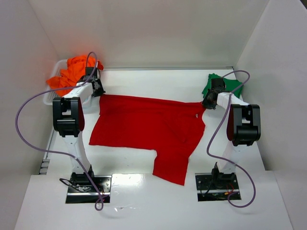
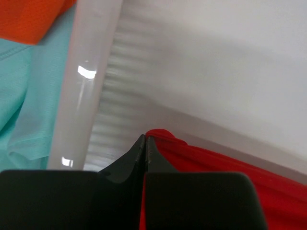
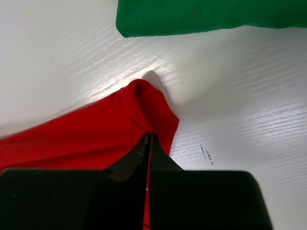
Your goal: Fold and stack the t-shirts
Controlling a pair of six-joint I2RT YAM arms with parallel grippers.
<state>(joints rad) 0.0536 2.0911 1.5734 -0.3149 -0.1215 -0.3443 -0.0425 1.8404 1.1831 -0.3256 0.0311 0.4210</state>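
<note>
Red shirt (image 1: 148,127) spread with long axis left-right; your left gripper (image 1: 99,92) and right gripper (image 1: 207,103) each pinch one far corner, cloth lying nearward.

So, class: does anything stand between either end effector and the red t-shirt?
Nothing visible does. The left end effector and the right end effector are each shut on a far corner of the red t-shirt; the green t-shirt lies apart.

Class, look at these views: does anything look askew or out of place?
The red t-shirt lies skewed, one part trailing toward the near side. The orange t-shirt spills over the basket rim, far left.
</note>
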